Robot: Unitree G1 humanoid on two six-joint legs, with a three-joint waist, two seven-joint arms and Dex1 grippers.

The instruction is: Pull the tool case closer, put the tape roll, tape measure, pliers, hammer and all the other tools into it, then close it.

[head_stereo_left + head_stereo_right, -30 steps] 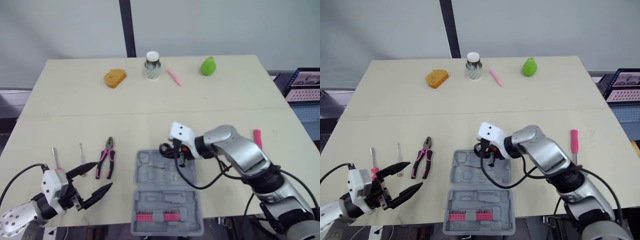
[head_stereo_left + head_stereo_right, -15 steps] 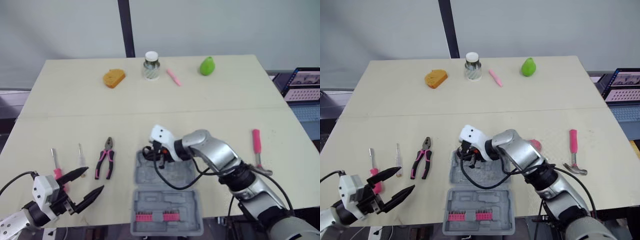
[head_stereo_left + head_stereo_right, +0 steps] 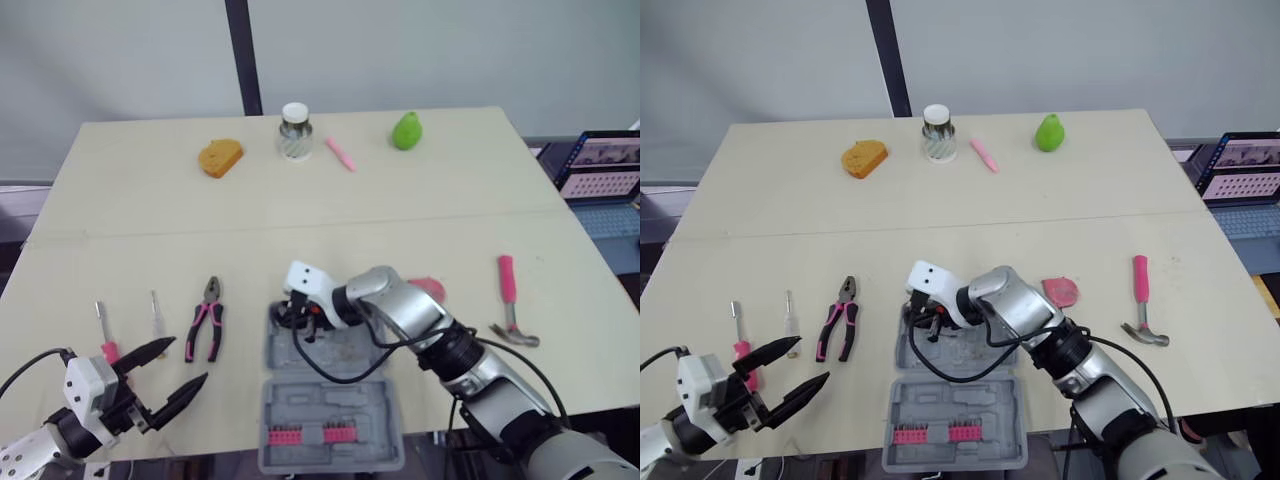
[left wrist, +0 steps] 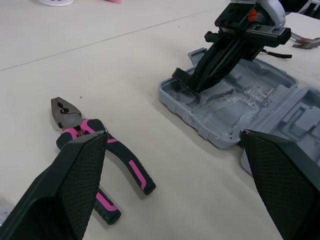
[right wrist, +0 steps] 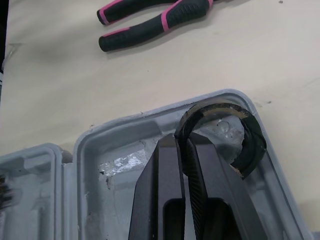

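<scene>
1. The tool case (image 3: 335, 398) is grey moulded plastic. It lies open near the table's (image 3: 450, 190) front edge, its two halves full of shaped recesses, with a row of pink bits (image 3: 305, 436) in the nearer half.
2. The tape roll (image 5: 252, 142) is a thin black ring with a matt outer face. It sits in a rounded corner recess of the far half.
3. The right gripper (image 5: 185, 142) has its ribbed black fingers pinched together on the ring's wall. Cables and the wrist housing hide that corner in the head views.
4. The left gripper (image 3: 188, 360) hangs low over the bare table beside the case, its textured fingers spread wide and holding nothing.
5. The pliers (image 3: 207, 322) have steel jaws and pink-and-black grips. They lie on the table just beyond the left gripper.
6. Two slim screwdrivers (image 3: 102, 328) lie further left. The left gripper partly covers the pink handle of one.
7. The hammer (image 3: 512, 300) has a pink handle and a steel claw head. It lies well to the right of the case.
8. A pink squarish tool (image 3: 1060, 292) lies between the case and the hammer. It is too small to make out further.
</scene>
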